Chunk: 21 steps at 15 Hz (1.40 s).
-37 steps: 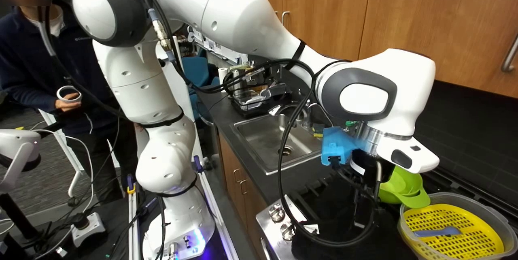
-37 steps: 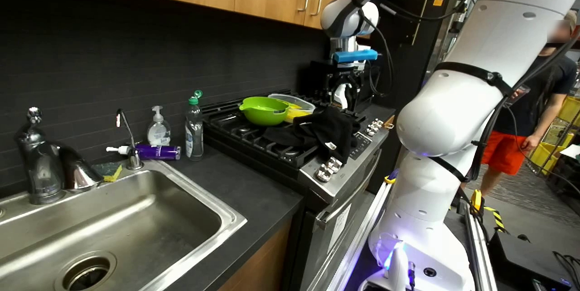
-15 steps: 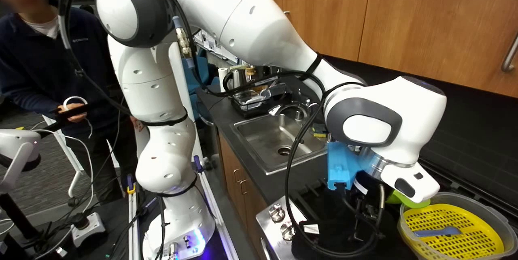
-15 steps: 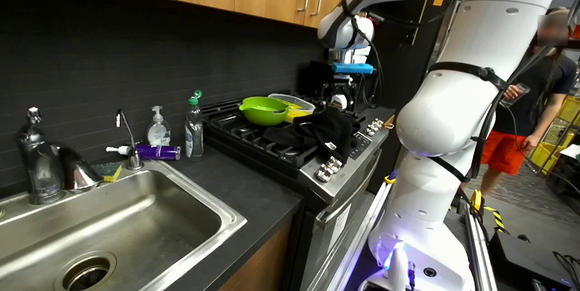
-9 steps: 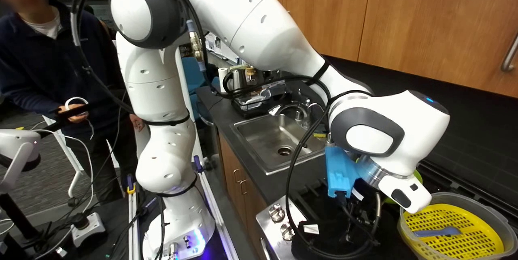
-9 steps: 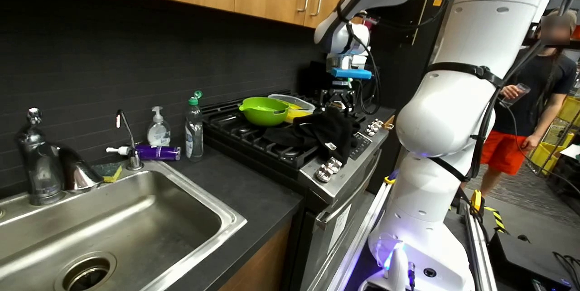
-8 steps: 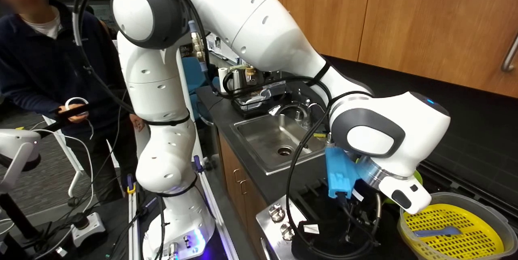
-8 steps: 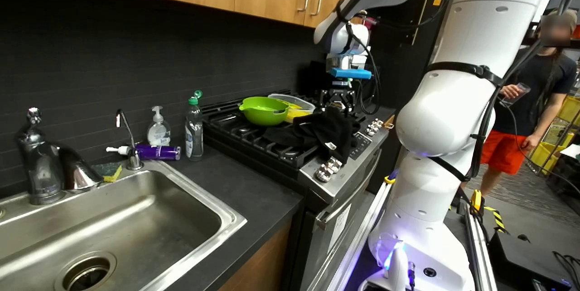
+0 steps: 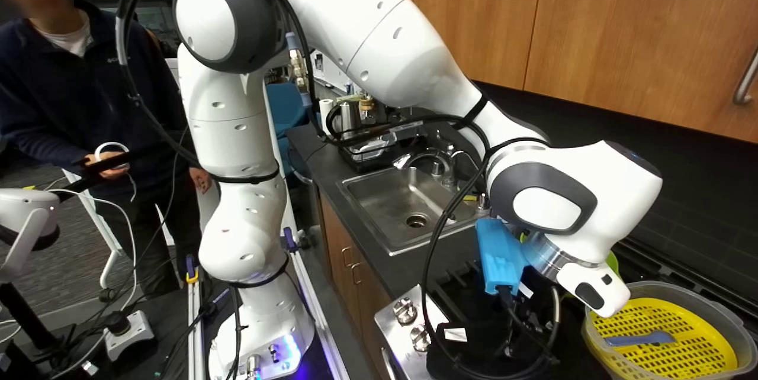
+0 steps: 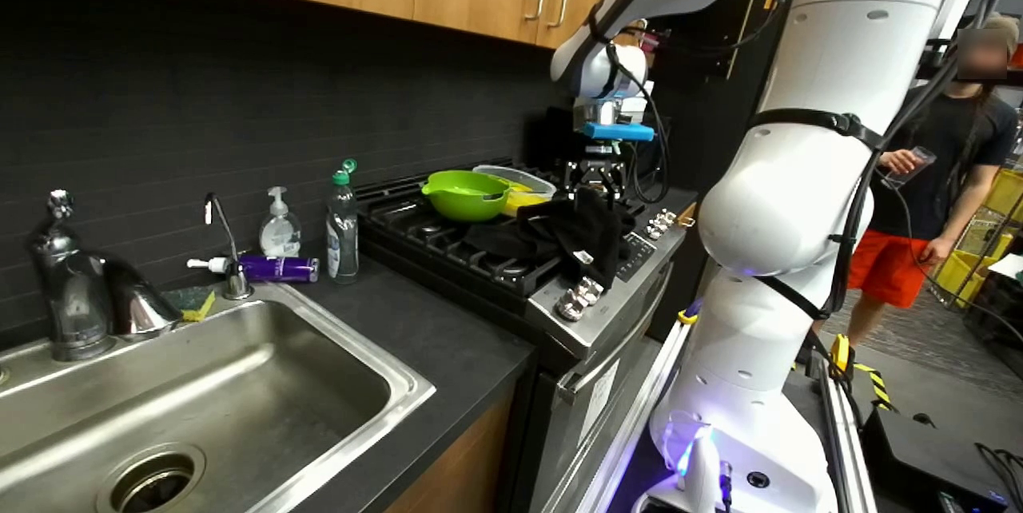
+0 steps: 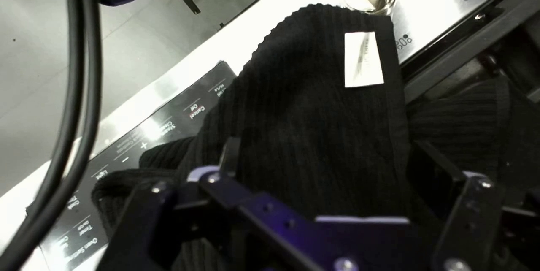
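Black ribbed towel, rumpled, draped over stove

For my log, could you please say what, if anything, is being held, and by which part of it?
Nothing is held: in the wrist view the fingers stand wide apart, black cloth unpinched between them.

In an exterior view, the camera is standing close by the rectangular stainless-steel sink, facing the black-and-steel gas stove. In an exterior view, the camera is looking down from the stove's end, facing roughly the opposite way, past the white jointed arm. Both are sharing sink, stove and arm. The wrist view is looking steeply down, close over the black ribbed cloth.
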Available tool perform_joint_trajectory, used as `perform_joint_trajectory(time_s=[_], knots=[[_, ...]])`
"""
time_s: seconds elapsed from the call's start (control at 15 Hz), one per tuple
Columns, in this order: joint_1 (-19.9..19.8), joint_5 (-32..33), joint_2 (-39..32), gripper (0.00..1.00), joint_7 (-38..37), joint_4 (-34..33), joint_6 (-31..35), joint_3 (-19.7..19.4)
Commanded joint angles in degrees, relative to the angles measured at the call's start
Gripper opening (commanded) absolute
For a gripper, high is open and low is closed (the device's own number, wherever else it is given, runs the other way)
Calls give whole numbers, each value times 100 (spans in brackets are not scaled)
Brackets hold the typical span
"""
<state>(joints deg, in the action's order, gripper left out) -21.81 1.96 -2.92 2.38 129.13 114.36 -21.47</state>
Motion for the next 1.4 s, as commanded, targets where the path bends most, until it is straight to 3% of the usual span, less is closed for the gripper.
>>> perform_joint_trajectory(time_s=[0.0,0.53,1.33], knots=[[1,-1,-10,100,36,-26,-51,-1],[-3,-76,-46,100,86,-36,9,3],[-21,-9,16,100,-31,95,1945,-29]])
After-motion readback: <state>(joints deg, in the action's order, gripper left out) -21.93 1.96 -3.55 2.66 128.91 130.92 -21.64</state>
